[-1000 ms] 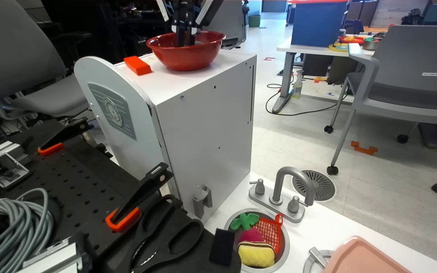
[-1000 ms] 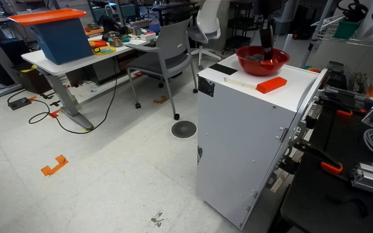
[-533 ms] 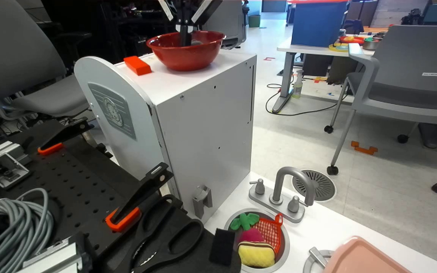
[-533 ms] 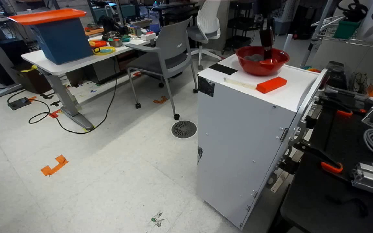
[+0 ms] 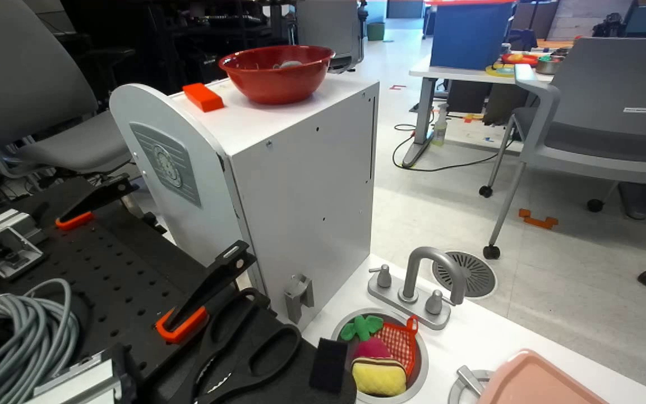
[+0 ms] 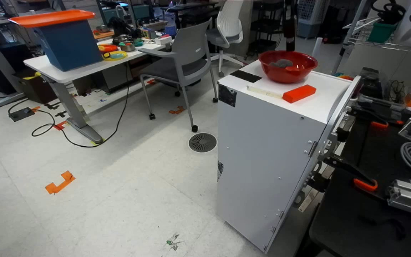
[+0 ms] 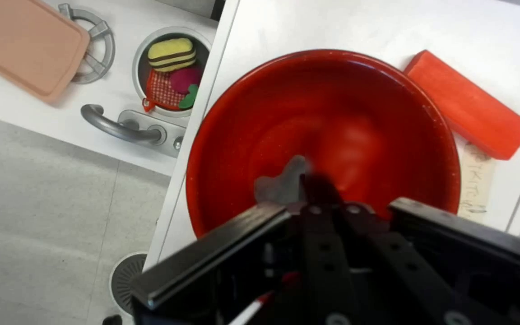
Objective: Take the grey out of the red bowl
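Grey (image 7: 280,186) in red bowl (image 7: 287,99), partly behind closed jaws, wrist view

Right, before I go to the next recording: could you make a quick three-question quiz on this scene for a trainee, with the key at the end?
1. True or false: the grey item lies inside the red bowl.

2. What colour is the block on top of the white cabinet?
a) green
b) orange-red
c) blue

3. Fill in the missing word: the striped yellow toy lies in the round ____.

Key
1. True.
2. b, orange-red.
3. Sink.
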### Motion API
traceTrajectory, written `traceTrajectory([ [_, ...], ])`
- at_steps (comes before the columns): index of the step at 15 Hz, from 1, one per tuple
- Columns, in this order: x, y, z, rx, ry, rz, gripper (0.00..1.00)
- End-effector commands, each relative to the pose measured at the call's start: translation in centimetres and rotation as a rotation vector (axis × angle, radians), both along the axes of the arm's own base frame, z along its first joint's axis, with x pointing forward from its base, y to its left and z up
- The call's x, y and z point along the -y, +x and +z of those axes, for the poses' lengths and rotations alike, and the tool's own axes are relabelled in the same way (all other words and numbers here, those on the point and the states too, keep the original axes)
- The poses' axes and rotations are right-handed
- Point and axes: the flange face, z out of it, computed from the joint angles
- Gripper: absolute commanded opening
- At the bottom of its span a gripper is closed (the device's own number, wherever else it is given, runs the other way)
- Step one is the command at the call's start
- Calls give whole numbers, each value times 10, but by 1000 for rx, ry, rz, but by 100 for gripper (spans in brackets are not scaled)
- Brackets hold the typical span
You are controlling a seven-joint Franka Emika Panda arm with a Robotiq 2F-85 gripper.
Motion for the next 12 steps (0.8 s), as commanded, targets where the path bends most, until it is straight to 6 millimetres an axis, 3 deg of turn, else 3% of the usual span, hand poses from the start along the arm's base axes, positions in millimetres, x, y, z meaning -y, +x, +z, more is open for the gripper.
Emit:
traceTrajectory([
  [1, -20, -9, 38, 46, -70, 29, 0],
  [4, -32, -11, 60, 94, -118, 45, 0],
  [5, -35, -12, 65, 104, -125, 46, 26],
  [6, -36, -13, 69, 111, -128, 50, 27],
  [12, -34, -13, 68, 135, -116, 80, 69],
])
